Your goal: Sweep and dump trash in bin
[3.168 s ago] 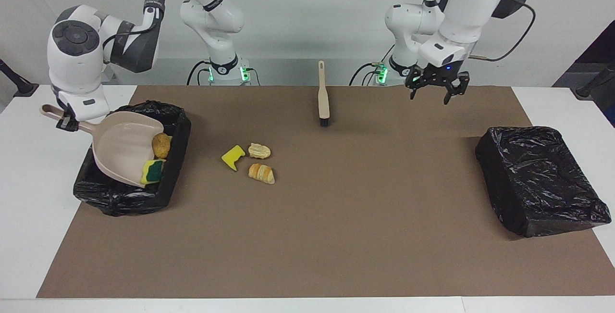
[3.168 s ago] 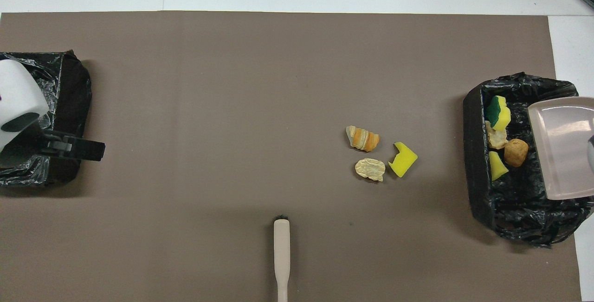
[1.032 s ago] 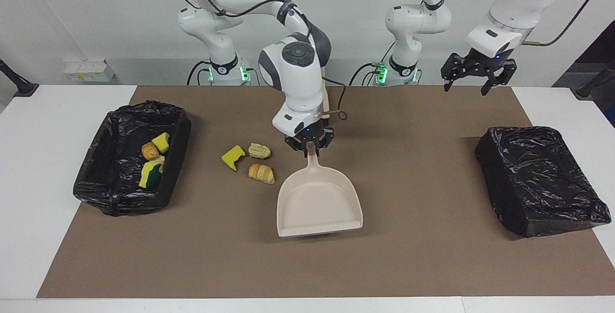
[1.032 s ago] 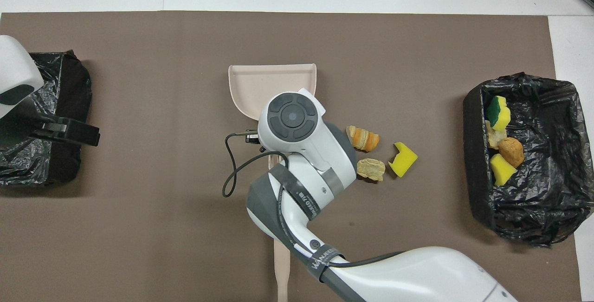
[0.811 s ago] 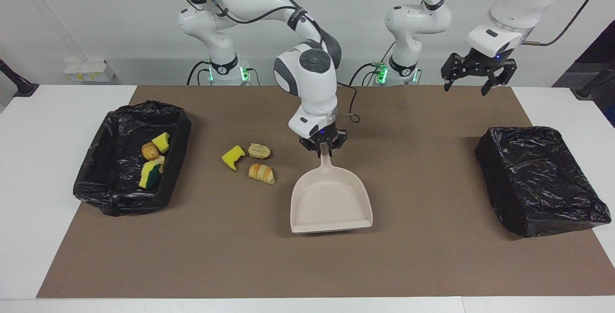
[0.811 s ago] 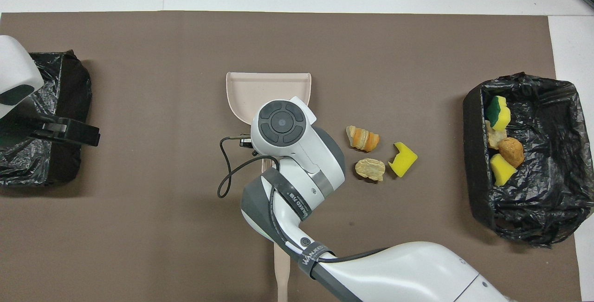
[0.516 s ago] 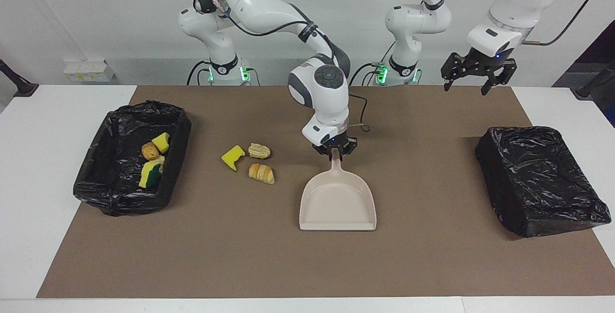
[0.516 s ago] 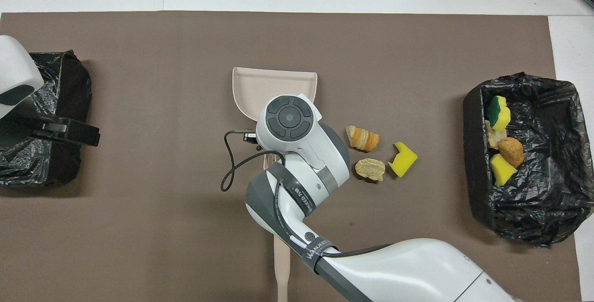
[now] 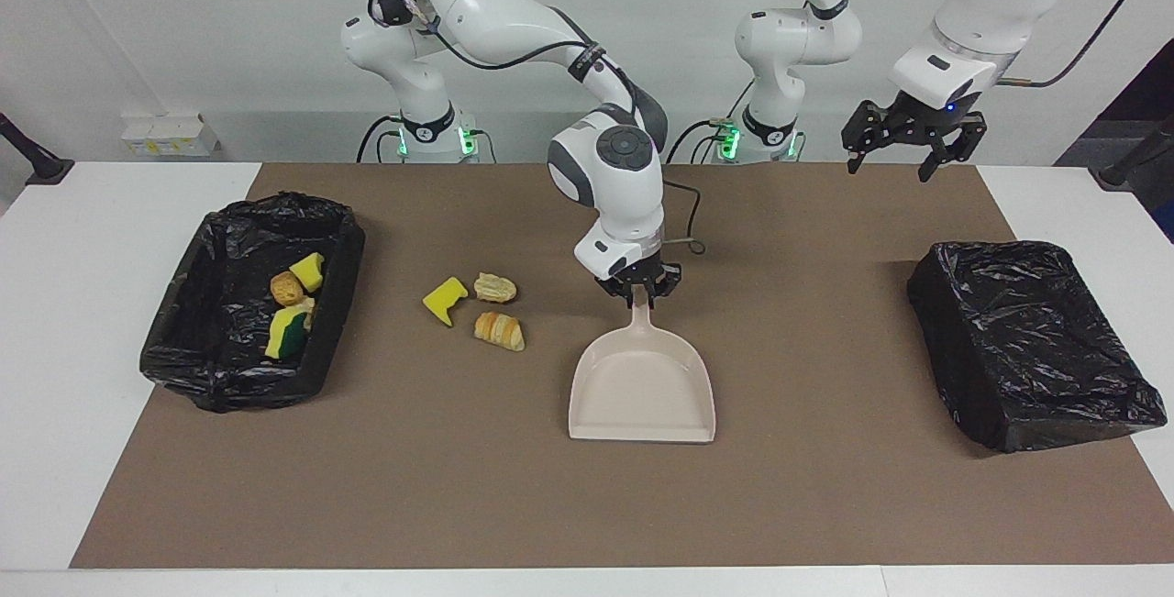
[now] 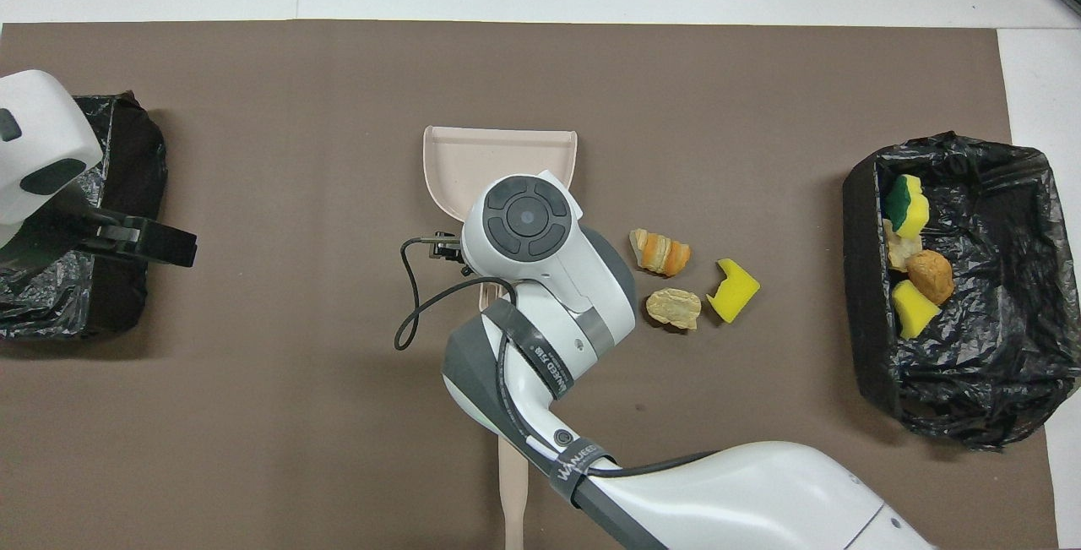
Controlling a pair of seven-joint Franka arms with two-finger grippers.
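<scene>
1. I see a black bin (image 9: pixel 339 253) at the right arm's end of the table. Four bits of trash (image 9: pixel 289 331) lie in it: two sponge chunks and two bread bits.
2. Three more bits lie on the brown mat (image 9: pixel 459 487), between that bin and the dustpan. They are a yellow sponge chunk (image 9: pixel 444 300), a flat bread bit (image 9: pixel 495 286) and a little roll (image 9: pixel 499 330). They sit close together.
3. The right gripper (image 9: pixel 639 290) is down at the top end of the dustpan's handle. I cannot tell if it grips the handle or has let go.
4. The beige dustpan (image 9: pixel 642 386) lies flat on the mat, with its wide mouth facing away from the robots.
5. The brush (image 10: pixel 512 495) lies on the mat, mostly hidden under the right arm.
6. The left gripper (image 9: pixel 913 143) waits up in the air at the left arm's end. Its fingers are spread wide and hold nothing.
7. A second black bin (image 9: pixel 1032 340) sits at the left arm's end.
</scene>
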